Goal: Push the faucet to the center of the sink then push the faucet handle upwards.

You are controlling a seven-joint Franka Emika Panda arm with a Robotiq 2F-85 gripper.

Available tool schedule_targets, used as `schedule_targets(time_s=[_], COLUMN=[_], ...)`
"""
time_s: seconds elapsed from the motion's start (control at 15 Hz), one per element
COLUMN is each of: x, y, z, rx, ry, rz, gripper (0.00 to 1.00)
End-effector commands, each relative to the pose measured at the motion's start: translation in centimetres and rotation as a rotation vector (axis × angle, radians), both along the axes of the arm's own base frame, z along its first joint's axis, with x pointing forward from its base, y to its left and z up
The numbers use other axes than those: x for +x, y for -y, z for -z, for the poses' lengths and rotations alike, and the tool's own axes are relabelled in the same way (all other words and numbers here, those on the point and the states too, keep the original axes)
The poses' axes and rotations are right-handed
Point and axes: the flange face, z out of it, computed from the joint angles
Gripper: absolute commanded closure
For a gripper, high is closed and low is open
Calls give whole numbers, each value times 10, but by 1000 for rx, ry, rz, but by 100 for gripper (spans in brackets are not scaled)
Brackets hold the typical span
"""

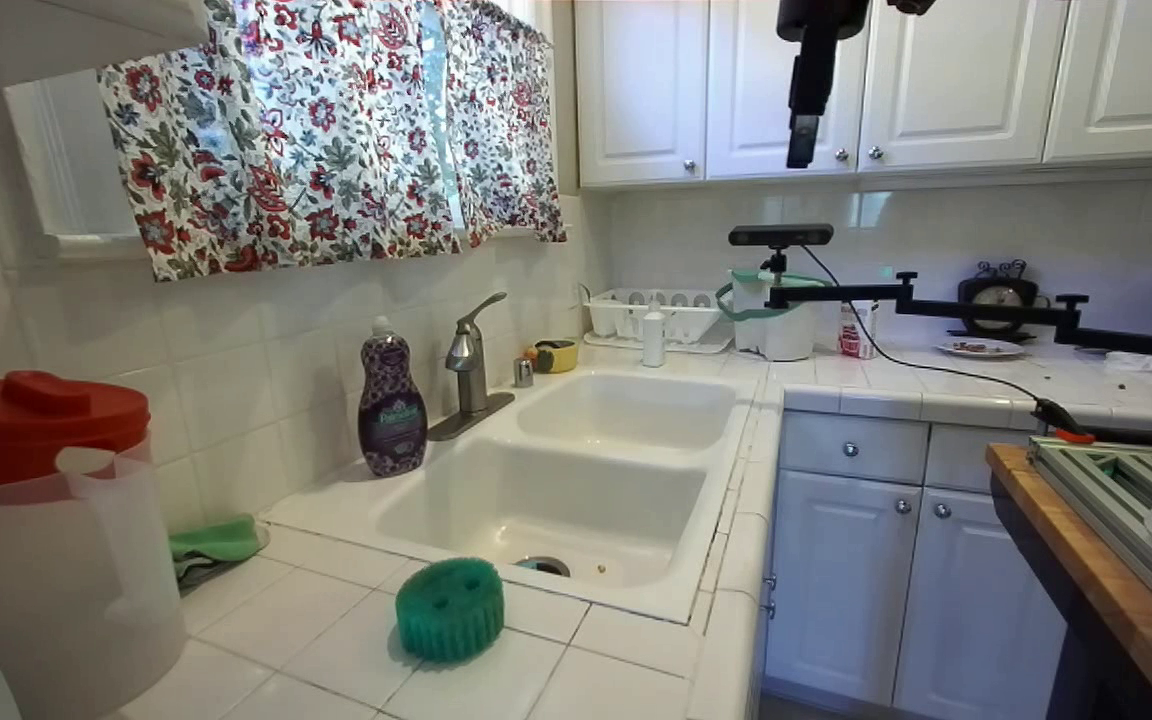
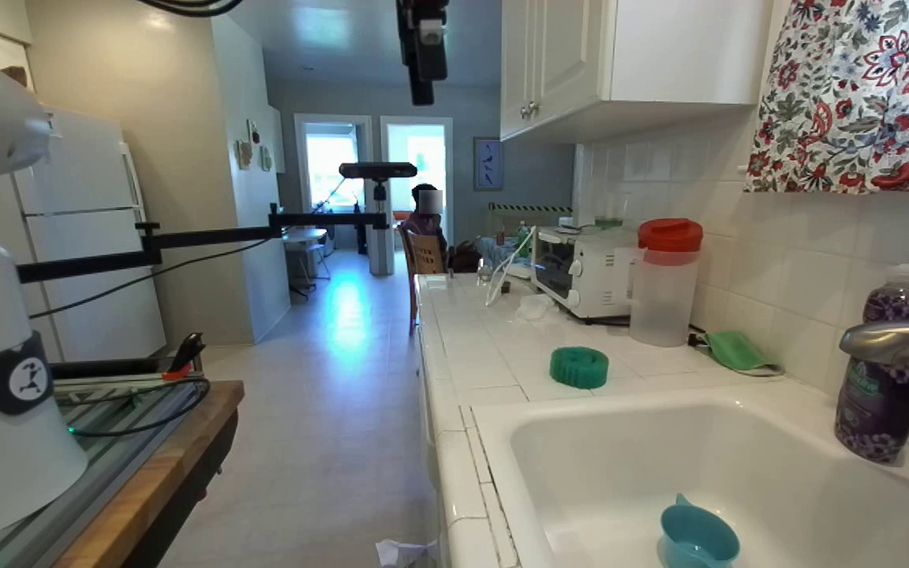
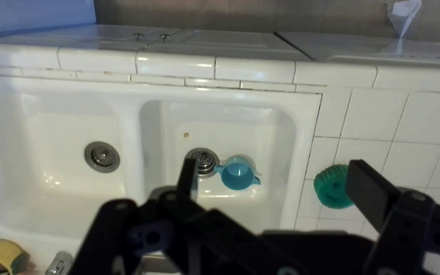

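The grey metal faucet (image 1: pixel 473 375) rises from a plate behind the white double sink (image 1: pixel 636 600). Its faucet handle (image 1: pixel 484 305) slants up and rightward in that exterior view. In an exterior view the faucet's spout (image 2: pixel 896 341) reaches leftward in front of the purple bottle. High above the counter, apart from the faucet, hangs my black gripper (image 1: pixel 802 145), seen edge-on in both exterior views. In the wrist view the gripper (image 3: pixel 273 168) is open, fingers wide apart with nothing between them. There the faucet is mostly hidden behind the gripper; a strip of metal shows at the bottom edge.
A purple soap bottle (image 1: pixel 393 410) stands close beside the faucet. A blue cup (image 3: pixel 239 177) lies near the drain in a bowl. On the counter are a green scrubber (image 1: pixel 451 610) and a red-lidded pitcher (image 2: pixel 666 292). A black camera arm (image 1: pixel 986 315) extends over the room.
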Motion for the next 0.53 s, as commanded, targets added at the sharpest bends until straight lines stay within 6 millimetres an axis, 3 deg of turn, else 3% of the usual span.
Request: schedule_targets(time_s=[0.0,0.47], x=[36,98], y=[17,97], z=[-15,-49], rx=[9,69], ry=[58,199], rz=[24,179], gripper=[0,0])
